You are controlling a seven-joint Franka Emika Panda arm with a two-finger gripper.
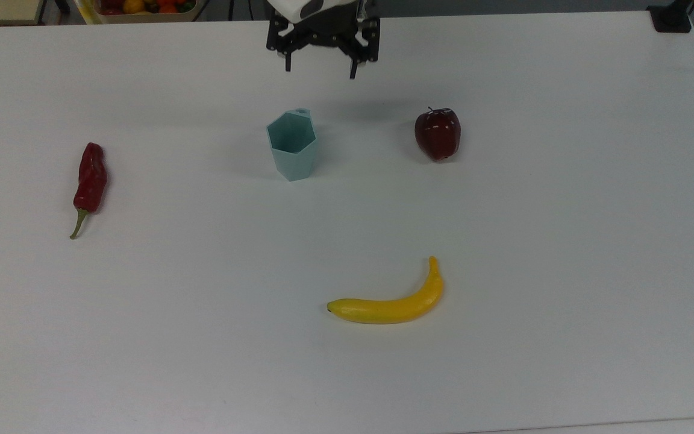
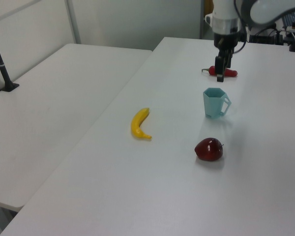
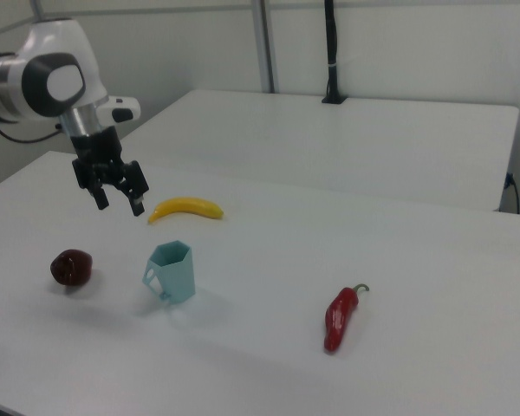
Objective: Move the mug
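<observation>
Pincer [image 1: 320, 66]: black, two-fingered, on a white arm; fingers spread wide, holding nothing, raised clear above the bench [image 1: 564, 241] and pointing down; seen near the top view's upper edge, and in the right view [image 3: 120, 200] hanging above the space between the apple and the mug. Mug [image 1: 291, 144]: pale teal, faceted, hexagonal rim, standing upright on the bench, apart from the pincer and below it in the top view; angular handle with a round hole turned toward the top view's upper edge, toward the left view's right [image 2: 215, 102], and toward the right view's lower left [image 3: 172, 271]. Apple [image 1: 437, 133]: dark red, on its side, resting on the bench to the top view's right of the mug, not touching it; in the left view [image 2: 208, 149] it lies nearer the camera than the mug. Chili pepper [image 1: 88, 181]: red with a green stem, lying well apart at the top view's left, stem pointing toward the lower edge. Banana [image 1: 390, 302]: yellow, curved, lying on the bench well apart from the mug, toward the top view's lower edge. Bench: white, plain surface, carrying all four items.
</observation>
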